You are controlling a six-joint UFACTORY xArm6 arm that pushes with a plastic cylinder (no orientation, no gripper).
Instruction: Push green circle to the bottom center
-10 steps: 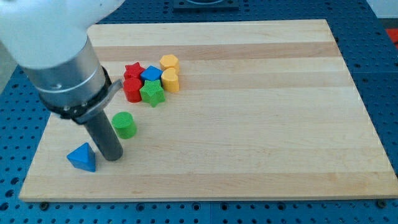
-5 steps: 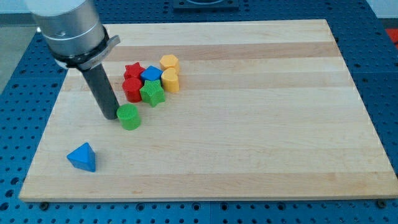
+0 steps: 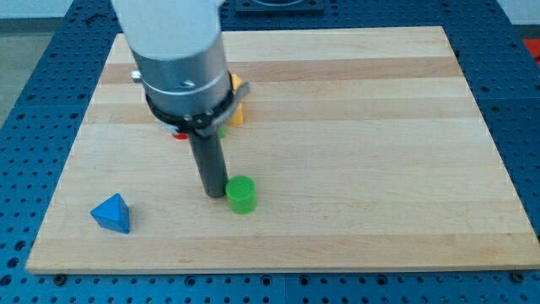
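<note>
Green circle (image 3: 241, 194) sits low on the desk (image 3: 380, 169), left of centre — short of bottom centre. My tip (image 3: 214, 194) touches its left side. No hand on this rig, just the rod. Remaining, I judge: push right and slightly down. Blue triangle (image 3: 111, 213) lower left.

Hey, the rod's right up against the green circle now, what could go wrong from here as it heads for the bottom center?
My tip sits at the upper left of the green circle, so the round block may roll off the contact and slip sideways. The board's bottom edge is near; too long a push could send it off. The arm hides most of the block cluster, so those positions are unclear.
</note>
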